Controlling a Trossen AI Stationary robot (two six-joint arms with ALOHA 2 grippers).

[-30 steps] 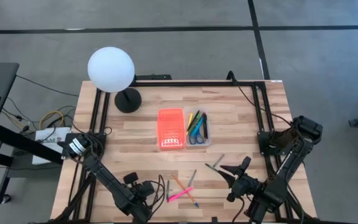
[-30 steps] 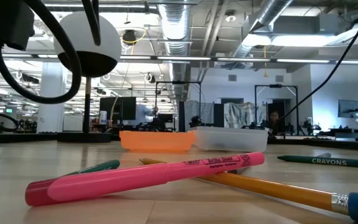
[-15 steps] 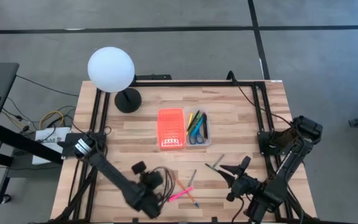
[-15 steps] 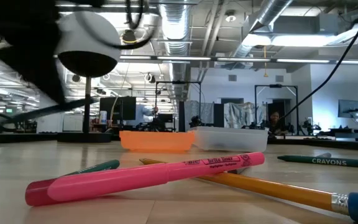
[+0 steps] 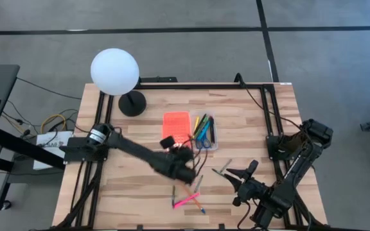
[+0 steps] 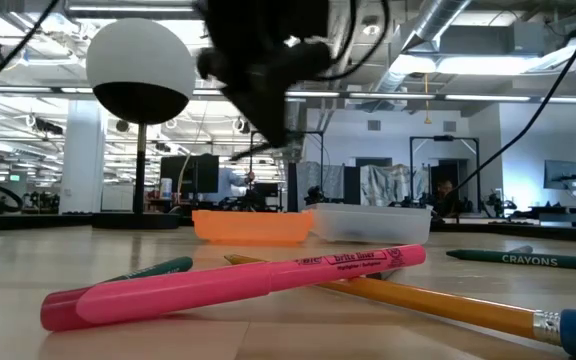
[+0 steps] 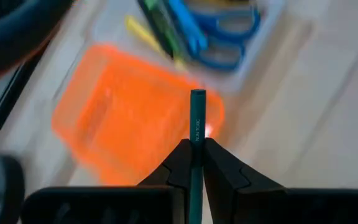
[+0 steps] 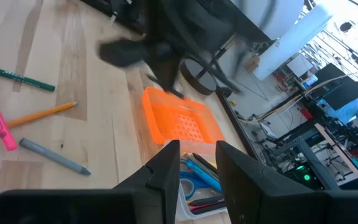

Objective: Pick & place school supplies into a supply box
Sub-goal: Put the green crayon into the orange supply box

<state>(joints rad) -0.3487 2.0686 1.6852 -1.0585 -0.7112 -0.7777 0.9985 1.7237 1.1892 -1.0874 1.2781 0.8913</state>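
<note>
My left gripper (image 5: 191, 172) hangs above the table's middle, just near of the supply box, shut on a dark green pencil (image 7: 197, 118). The supply box is a clear tray (image 5: 205, 132) holding pens and blue-handled scissors, with its orange lid (image 5: 176, 126) lying beside it on the left. A pink highlighter (image 5: 186, 201), a yellow pencil (image 6: 418, 298), a green pencil (image 5: 173, 196) and grey crayons (image 5: 222, 167) lie flat on the table near its front edge. My right gripper (image 5: 241, 172) stands open at the near right with nothing between its fingers. My left gripper pinches the dark green pencil's shaft (image 7: 196, 146) between its two fingertips (image 7: 178, 158). The pencil's free end (image 7: 197, 94) sticks out past the fingertips. It is lifted clear of the table, over the near end of the orange lid.
A white globe lamp (image 5: 114, 72) on a black foot (image 5: 132, 102) stands at the far left. Black frame rails (image 5: 270, 122) run along the table's left, right and far sides. Bare wood lies left of the lid.
My left gripper has risen from the table's near left and swung toward the right and far edge, to just near of the supply box, turning as it went. It has stayed shut and carried the green pencil along. The right arm has kept still.
</note>
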